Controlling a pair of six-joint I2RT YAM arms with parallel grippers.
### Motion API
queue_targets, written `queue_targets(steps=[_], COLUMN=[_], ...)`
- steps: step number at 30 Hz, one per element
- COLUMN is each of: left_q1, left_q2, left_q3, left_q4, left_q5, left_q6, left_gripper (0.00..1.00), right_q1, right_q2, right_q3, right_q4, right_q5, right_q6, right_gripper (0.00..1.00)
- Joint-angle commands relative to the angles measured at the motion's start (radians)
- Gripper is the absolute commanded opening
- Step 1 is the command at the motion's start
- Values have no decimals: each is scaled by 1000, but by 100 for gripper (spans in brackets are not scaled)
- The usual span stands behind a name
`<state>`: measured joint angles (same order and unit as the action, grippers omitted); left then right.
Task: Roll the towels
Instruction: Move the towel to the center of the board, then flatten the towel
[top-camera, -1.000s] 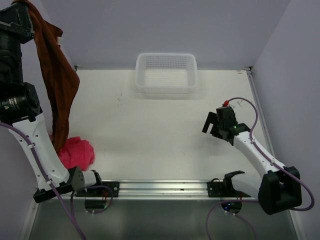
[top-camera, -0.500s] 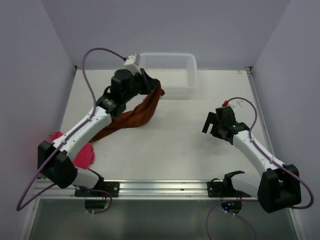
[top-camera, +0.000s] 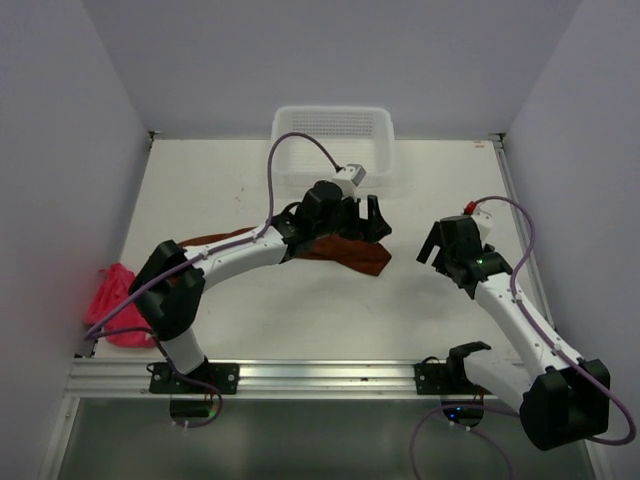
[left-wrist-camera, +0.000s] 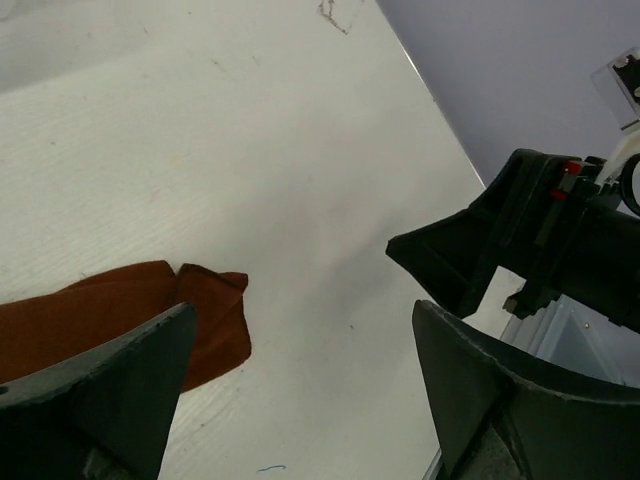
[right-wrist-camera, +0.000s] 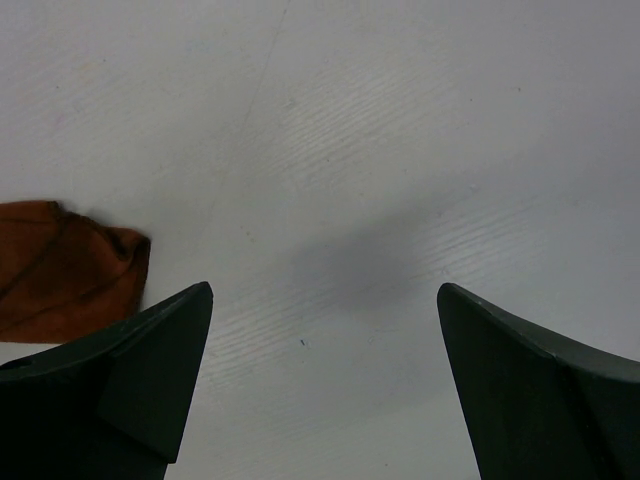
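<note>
Reaching to mid-table, our left gripper (top-camera: 372, 222) hung over the right end of the brown towel (top-camera: 345, 250). Its fingers (left-wrist-camera: 120, 390) were spread wide, and between them we saw bare table (left-wrist-camera: 250, 150) and the towel's end. The towel's end (left-wrist-camera: 120, 310) lay flat beside one finger. From above, the brown towel ran as a long crumpled strip from the table's left part to its middle, partly under our left arm. The pink towel (top-camera: 118, 300) sat bunched at the left edge, apart from the brown one. The basket (top-camera: 380, 125) stood at the far edge, beyond the left gripper. Our right gripper (top-camera: 432, 240) was near the brown towel's right end. Its jaws gaped too, holding nothing, and its wrist view showed that end (right-wrist-camera: 60, 270) off to the left of its fingers (right-wrist-camera: 140, 380).
</note>
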<state>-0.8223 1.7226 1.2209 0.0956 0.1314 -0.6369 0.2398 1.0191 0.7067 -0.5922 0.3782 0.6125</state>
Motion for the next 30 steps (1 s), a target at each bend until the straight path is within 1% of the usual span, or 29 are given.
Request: queue_targets(steps=[1, 3, 5, 6, 7, 8, 9, 10, 11, 13, 14, 15, 17, 18, 20, 22, 24, 25, 26, 28, 30], left_q1=[-12, -12, -12, -12, -12, -12, -12, -11, -9, -2, 11, 15, 25, 26, 26, 28, 28, 28, 28, 28, 26], left_q2=[-47, -81, -116, -164, -190, -222, -285, -316, -371, -421, -443, -483, -517, -546, -575, -616, -650, -656, -663, -669, -686], left_q3=[51, 46, 34, 4, -18, -43, -90, -110, -136, -152, -156, -159, -162, -162, -170, -193, -221, -222, -218, -201, -204], left_q4=[33, -38, -88, -141, -154, -177, -189, -203, -241, -276, -310, -329, -379, -396, -428, -438, -447, -459, -496, -528, -560], left_q5=[10, -45, -90, -154, -183, -218, -296, -343, -430, -486, -512, -568, -633, -685, -733, -791, -837, -845, -851, -871, -909], left_q6=[84, 129, 158, 183, 195, 207, 230, 238, 246, 258, 267, 284, 302, 324, 347, 378, 391, 391, 391, 394, 408], left_gripper=[94, 96, 96, 96, 96, 96, 98, 100, 100, 100, 100, 100, 100, 99, 100, 100, 100, 99, 100, 99, 100], right_q1=[-4, -2, -2, -2, -2, -2, -4, -4, -2, 0, -2, 0, 0, 1, 12, 30, 61, 85, 95, 127, 144], right_q2=[-22, -14, -2, -2, 1, -1, -1, 1, 16, 48, 97, 122, 169, 208, 248, 306, 350, 390, 415, 476, 515], right_q3=[25, 22, 16, 11, -5, -21, -36, -67, -79, -85, -75, -63, -27, -17, 19, 80, 131, 184, 210, 279, 316], right_q4=[8, 40, 67, 81, 101, 156, 192, 227, 308, 362, 364, 361, 379, 394, 429, 428, 384, 344, 327, 274, 235], right_q5=[12, -25, -108, -139, -209, -250, -295, -335, -402, -436, -447, -446, -449, -452, -455, -430, -404, -380, -380, -326, -302], right_q6=[43, 43, 53, 58, 61, 73, 84, 96, 125, 191, 211, 234, 298, 320, 369, 392, 414, 424, 426, 428, 432], right_gripper=[99, 98, 96, 95, 93, 93, 92, 91, 90, 88, 85, 83, 80, 74, 70, 64, 59, 52, 50, 47, 47])
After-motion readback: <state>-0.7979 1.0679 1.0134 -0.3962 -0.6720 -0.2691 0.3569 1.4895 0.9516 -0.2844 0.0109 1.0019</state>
